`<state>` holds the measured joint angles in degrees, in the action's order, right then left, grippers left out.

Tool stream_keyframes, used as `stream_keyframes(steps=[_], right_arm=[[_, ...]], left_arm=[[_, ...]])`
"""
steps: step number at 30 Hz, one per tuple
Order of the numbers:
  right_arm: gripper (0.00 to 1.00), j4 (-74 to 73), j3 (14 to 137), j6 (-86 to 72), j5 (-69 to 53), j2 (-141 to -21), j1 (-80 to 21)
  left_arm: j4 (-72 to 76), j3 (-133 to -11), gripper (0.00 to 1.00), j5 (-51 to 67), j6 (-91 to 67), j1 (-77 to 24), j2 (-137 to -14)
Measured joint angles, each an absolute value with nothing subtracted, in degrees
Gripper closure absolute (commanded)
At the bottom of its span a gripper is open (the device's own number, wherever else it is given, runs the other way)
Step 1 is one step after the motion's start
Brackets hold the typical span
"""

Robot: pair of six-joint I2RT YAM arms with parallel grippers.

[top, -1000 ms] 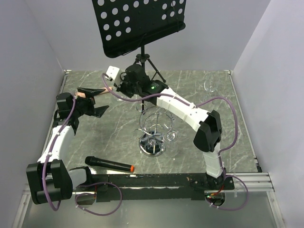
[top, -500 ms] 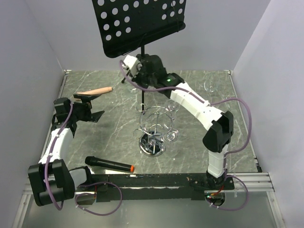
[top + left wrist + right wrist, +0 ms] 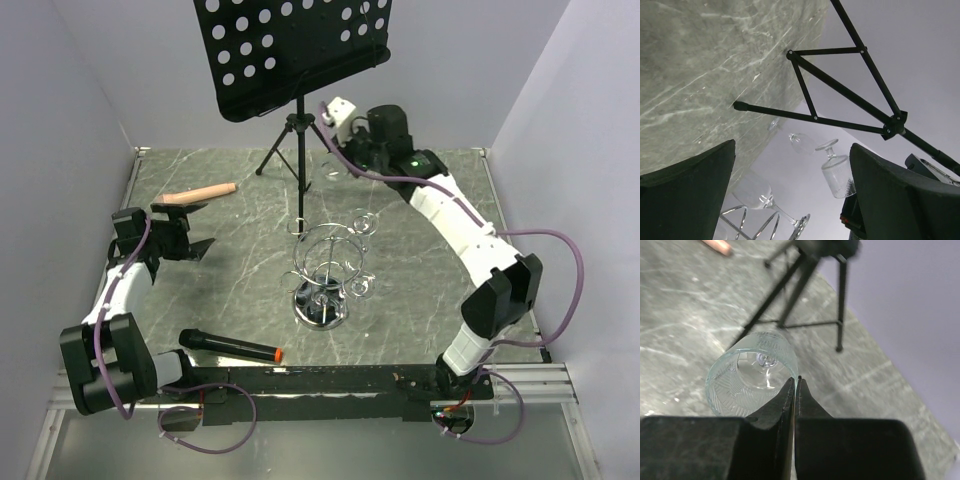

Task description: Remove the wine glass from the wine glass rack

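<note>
One wine glass point(image 3: 747, 365), partly behind tool point(image 3: 795, 383)

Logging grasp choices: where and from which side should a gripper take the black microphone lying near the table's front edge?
Mid-barrel, from straight above, jaws across its length. The microphone lies flat on the table, a slim cylinder running left to right with its orange tip on the right, and bare surface either side leaves room for fingers.

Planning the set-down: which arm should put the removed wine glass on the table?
Right. The right gripper is shut on the wine glass, clear of the wine glass rack; the left gripper is open, empty, far left.
</note>
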<state>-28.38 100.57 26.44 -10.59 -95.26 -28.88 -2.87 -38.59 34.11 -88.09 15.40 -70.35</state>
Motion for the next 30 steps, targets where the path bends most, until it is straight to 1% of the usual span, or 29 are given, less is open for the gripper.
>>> stream_keyframes(steps=[9,18,25,30], right_arm=[[1.0,-28.56,94.48,26.37,-10.59,-91.11,-21.37],[1.0,-28.86,88.18,26.41,-11.33,-88.84,-14.63],[1.0,-29.1,86.61,25.36,-11.73,-88.86,-8.82],[1.0,-28.82,86.61,24.34,-11.68,-89.89,-7.2]], left_arm=[[-2.79,-38.72,0.0,33.8,-88.12,15.46,-72.95],[-2.63,-38.72,0.0,33.15,-87.96,15.57,-73.08],[-2.66,-38.87,0.0,33.06,-87.66,15.68,-73.87],[-2.66,-38.92,0.0,33.06,-87.55,15.68,-74.04]])
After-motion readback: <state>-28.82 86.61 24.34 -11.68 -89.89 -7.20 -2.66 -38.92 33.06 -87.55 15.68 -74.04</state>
